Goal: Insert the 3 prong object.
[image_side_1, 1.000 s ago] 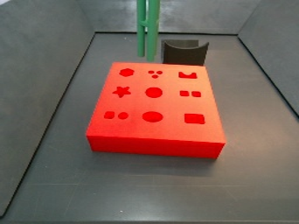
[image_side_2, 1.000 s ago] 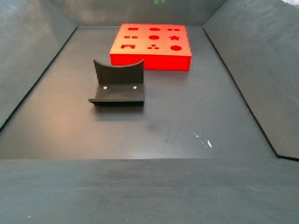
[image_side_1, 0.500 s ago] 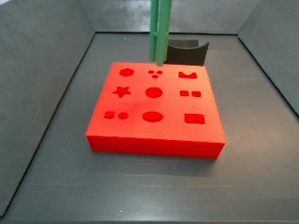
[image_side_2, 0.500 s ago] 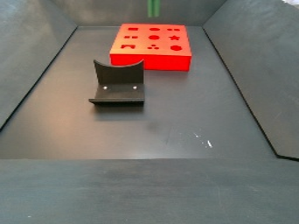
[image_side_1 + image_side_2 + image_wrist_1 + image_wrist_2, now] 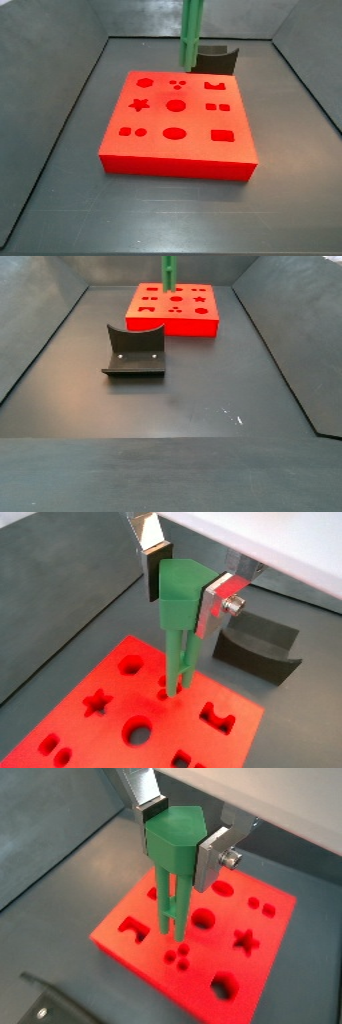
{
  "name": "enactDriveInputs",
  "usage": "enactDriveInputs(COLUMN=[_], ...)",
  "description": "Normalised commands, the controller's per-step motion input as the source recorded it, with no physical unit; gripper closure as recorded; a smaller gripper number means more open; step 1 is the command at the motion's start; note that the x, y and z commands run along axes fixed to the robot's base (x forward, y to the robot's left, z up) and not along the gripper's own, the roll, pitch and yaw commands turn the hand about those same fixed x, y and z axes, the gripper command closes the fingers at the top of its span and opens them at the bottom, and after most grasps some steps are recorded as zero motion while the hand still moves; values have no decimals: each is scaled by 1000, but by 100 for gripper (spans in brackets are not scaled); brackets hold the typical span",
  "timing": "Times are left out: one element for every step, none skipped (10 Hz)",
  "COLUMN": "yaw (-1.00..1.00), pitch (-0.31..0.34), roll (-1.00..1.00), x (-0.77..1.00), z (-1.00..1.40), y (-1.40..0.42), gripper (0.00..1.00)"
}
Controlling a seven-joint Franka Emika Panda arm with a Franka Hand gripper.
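Observation:
The 3 prong object [image 5: 179,604] is a green bar held upright between my gripper's [image 5: 187,592] silver fingers, which are shut on its thick top end. Its prongs point down at the red block [image 5: 134,692], ending just above the cluster of small holes. Both wrist views show this; the gripper [image 5: 181,840] grips the bar [image 5: 171,843] over the red block [image 5: 207,965]. In both side views only the bar [image 5: 193,30] [image 5: 170,271] shows, hanging from the top edge over the red block's [image 5: 174,125] [image 5: 174,314] far part. Whether the prongs touch the block, I cannot tell.
The dark grey curved-top block [image 5: 134,351] stands on the dark floor apart from the red block; it also shows in a side view [image 5: 217,58] and a wrist view [image 5: 261,652]. Grey sloped walls [image 5: 67,90] enclose the floor.
The green bar has moved sideways over the red block's far part and now hangs lower in a side view. The red and grey blocks have not moved.

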Motion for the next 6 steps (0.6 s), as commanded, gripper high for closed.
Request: enactDriveInputs(yaw=[-306, -471, -417, -334, -234, -157], pitch=[-123, -113, -119, -101, -74, -69], roll=[0, 0, 0, 0, 0, 0], x=[0, 3, 0, 0, -63, -154], z=[-277, -329, -251, -154, -94, -54], y=[9, 0, 0, 31, 80, 120], gripper=[100, 100, 100, 100, 100, 100])
